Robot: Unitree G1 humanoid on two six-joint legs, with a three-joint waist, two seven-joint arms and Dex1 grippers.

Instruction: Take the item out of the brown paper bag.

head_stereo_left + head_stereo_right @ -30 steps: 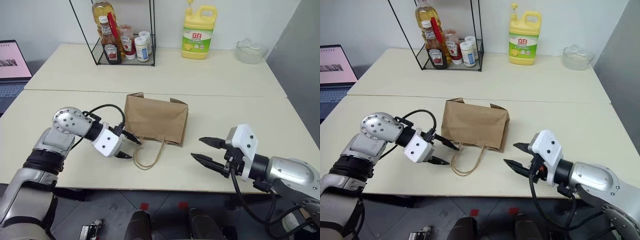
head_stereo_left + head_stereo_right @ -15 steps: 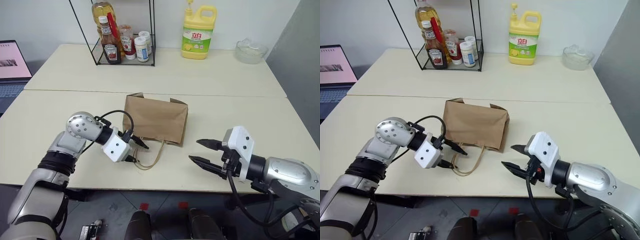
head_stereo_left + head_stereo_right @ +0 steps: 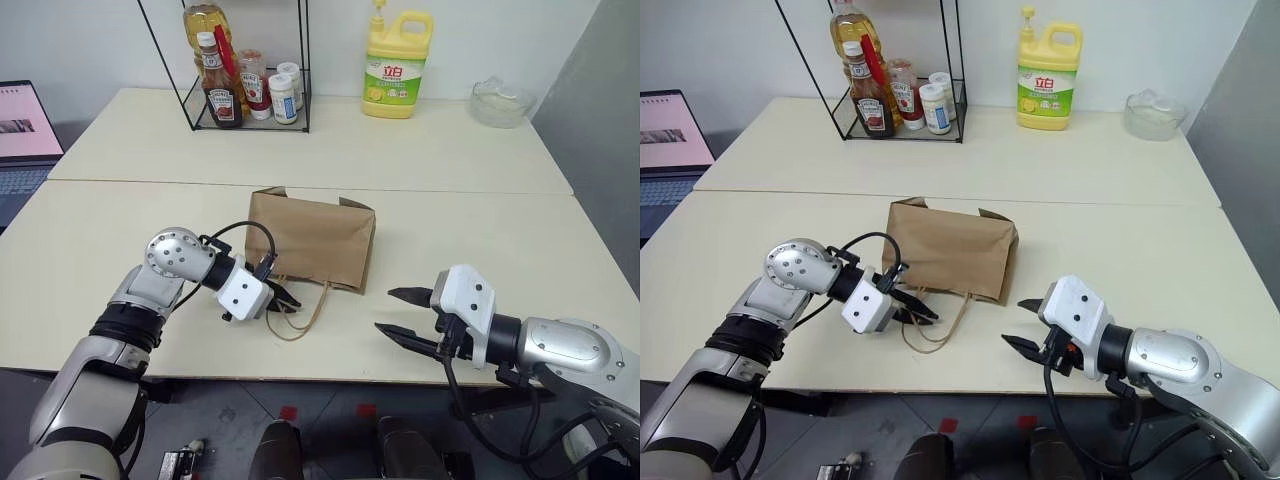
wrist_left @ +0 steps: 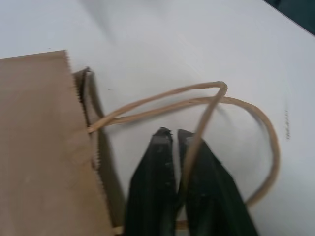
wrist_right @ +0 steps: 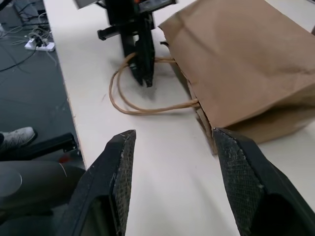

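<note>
One brown paper bag (image 3: 312,240) lies flat mid-table, its mouth and two loop handles (image 4: 206,101) pointing toward the robot. Left gripper (image 4: 170,135) is clamped on a handle strand; right gripper (image 5: 172,142) hovers near the bag, fingers spread and empty.

There is one brown paper bag (image 3: 312,238), and it has two loop handles (image 3: 300,315). I count two grippers: the left gripper (image 3: 283,301) and the right gripper (image 3: 397,313). The wire rack (image 3: 245,75) holds about five bottles and jars. There is one yellow detergent jug (image 3: 396,68), one glass bowl (image 3: 502,103) and one laptop (image 3: 25,135).
</note>
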